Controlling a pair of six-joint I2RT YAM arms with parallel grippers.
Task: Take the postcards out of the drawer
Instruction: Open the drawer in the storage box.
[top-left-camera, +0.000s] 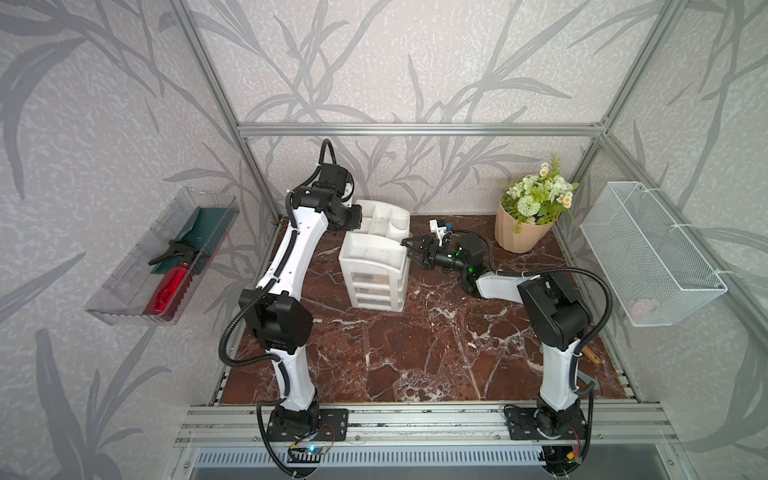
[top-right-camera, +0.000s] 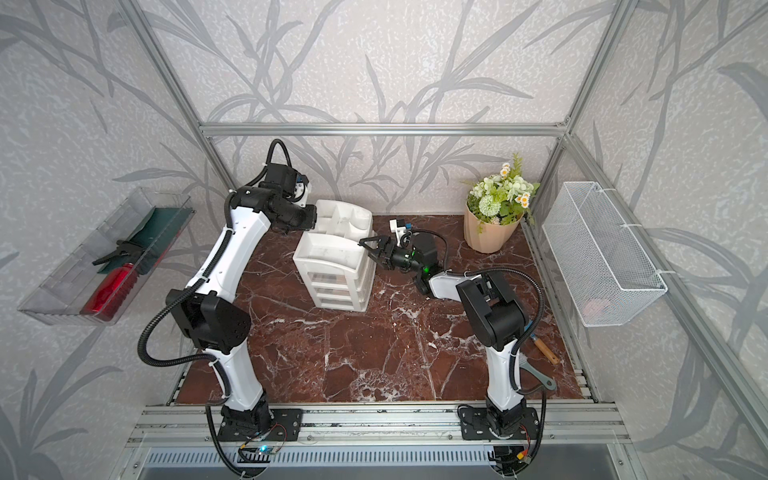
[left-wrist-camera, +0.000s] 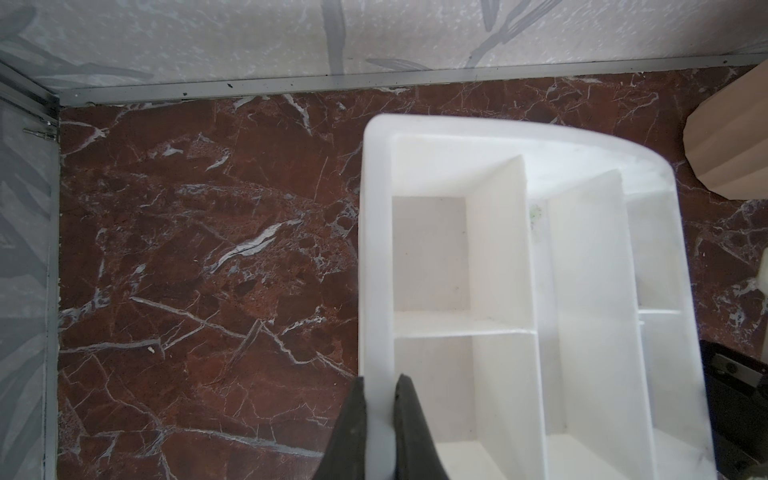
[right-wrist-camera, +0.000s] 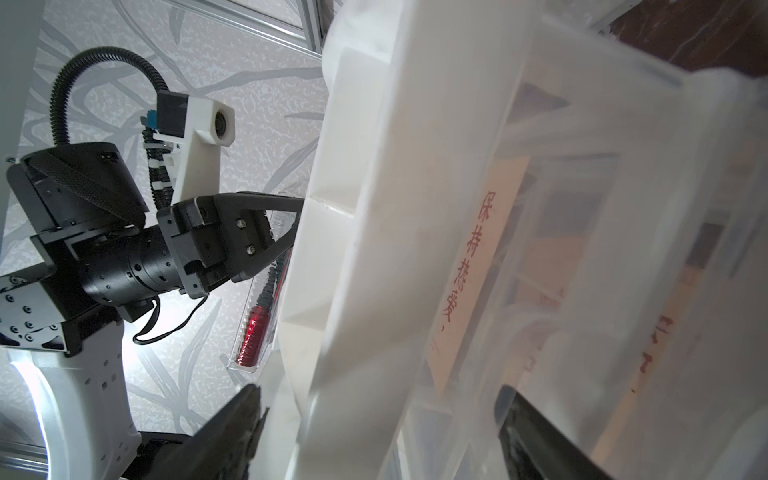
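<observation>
Both jaws of the left gripper clamp the organizer rim. The right gripper gapes, postcards just ahead.

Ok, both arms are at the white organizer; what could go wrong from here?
The left gripper has its jaws shut on only the thin side wall of the organizer, so it might tip or slide when a drawer is pulled.
The right gripper hangs with jaws open across the unit's upper corner, not on a drawer front; closing there might clamp the frame.
The postcards are thin and lie behind translucent drawer fronts; a pinch could bend them.
</observation>
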